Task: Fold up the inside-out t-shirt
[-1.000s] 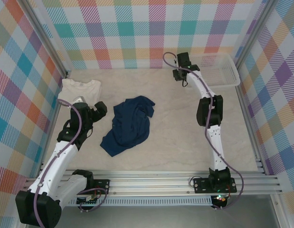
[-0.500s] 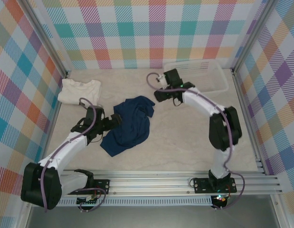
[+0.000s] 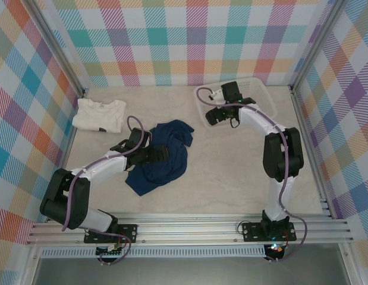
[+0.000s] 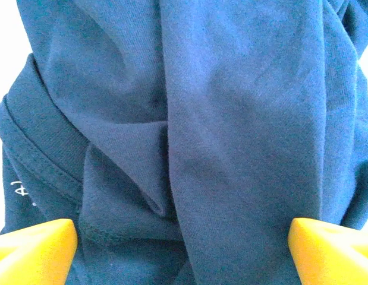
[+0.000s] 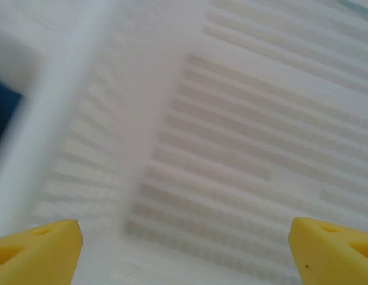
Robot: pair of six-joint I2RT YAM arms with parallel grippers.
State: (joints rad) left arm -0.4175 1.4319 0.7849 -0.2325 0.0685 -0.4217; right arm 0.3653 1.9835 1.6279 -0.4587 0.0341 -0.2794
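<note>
While the cream shirt (image 3: pixel 100 114) lies folded flat at the far left corner, just off the left wall, the inside-out t-shirt (image 3: pixel 175 167) sits crumpled left of centre on the table (image 3: pixel 231 178). It is a navy knit, soft and matte, bunched in deep folds and longest from near-left to far-right.

Left gripper (image 3: pixel 162 155) is over the middle of that heap. In the left wrist view the left gripper (image 4: pixel 184 252) has its yellow tips at the two bottom corners, wide apart, clamped on nothing. Cloth spans the space between them: a thick vertical fold down the centre, a ribbed, stitched neckband curving along the left, and small white print (image 4: pixel 18 191) beside that band. Can't tell whether the tips touch the fabric.

Table top is pale, smooth and marbled. There is open room near of the shirt up to the aluminium rail (image 3: pixel 195 228), and right of it toward the right wall.

Right gripper (image 3: pixel 212 116) hangs over the left end of the basket (image 3: pixel 264 89), a translucent white plastic rectangle with rounded corners against the far wall, right of centre. Right wrist view is blurred: the basket (image 5: pixel 243 148) shows rows of slots, and the right gripper (image 5: pixel 184 249) has its yellow tips spread wide, holding nothing.

Basket and navy shirt are near each other, not touching.
</note>
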